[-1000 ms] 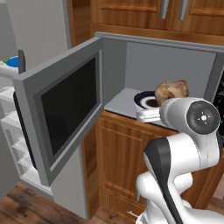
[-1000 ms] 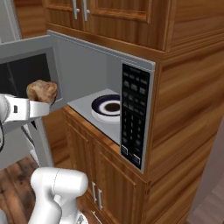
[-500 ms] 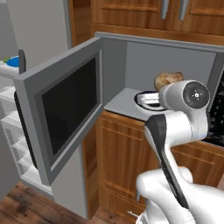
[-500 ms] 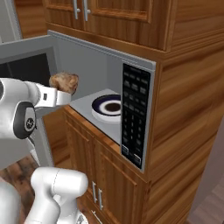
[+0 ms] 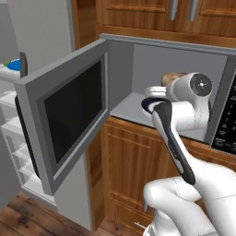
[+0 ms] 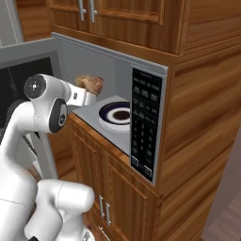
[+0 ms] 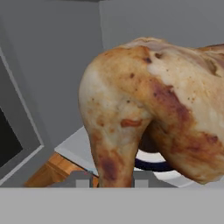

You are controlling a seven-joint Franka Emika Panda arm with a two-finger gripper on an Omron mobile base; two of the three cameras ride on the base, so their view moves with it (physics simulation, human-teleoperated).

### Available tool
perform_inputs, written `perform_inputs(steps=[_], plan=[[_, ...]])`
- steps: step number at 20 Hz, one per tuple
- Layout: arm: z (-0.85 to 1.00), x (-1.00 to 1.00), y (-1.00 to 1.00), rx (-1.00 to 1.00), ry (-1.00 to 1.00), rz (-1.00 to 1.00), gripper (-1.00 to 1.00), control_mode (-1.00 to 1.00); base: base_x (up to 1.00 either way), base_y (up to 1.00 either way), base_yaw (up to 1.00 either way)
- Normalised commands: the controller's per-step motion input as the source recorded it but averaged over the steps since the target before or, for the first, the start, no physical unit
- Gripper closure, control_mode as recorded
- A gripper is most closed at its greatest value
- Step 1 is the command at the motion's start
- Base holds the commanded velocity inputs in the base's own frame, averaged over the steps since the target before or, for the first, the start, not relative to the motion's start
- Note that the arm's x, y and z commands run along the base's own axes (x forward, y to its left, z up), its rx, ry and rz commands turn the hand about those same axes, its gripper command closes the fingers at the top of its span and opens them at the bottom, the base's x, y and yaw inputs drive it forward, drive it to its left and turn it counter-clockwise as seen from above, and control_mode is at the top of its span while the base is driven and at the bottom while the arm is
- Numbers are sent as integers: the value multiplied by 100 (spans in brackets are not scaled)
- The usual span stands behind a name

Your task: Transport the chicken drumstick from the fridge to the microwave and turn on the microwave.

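The chicken drumstick is being held by the claw at the open mouth of the microwave, clear of the grey floor of the cavity. In the hand view the golden-brown meat is seen close against the camera, darker patches showing on its glossy skin, with the two small grey fingertips pressed against its underside. The claw is being kept narrow, clamped on the meat.

In the right base view the drumstick is being carried just above the white wrist, near the front left corner of the microwave floor. A round white plate with a dark blue ring is sitting on that floor, toward its right edge and beside the black control panel; the drumstick is hanging to the left of the plate and apart from it.

In the left base view the microwave door is being seen swung wide to the left, its black glass window facing outward. The drumstick is partly hidden there behind the round white wrist joint of the arm, which is being stretched into the cavity from the lower right. Wooden cabinet doors are lying below the microwave, and white fridge shelves are visible at the far left edge.
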Motion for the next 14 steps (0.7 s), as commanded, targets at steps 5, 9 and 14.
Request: perform_inputs(steps=[5,9,14], plan=[[-35,84,0,1,15,-2,100,-100,0,0,0],[-49,58,-2,0,16,-9,100,-100,0,0,0],[-40,33,-26,0,8,-16,100,-100,0,0,0]])
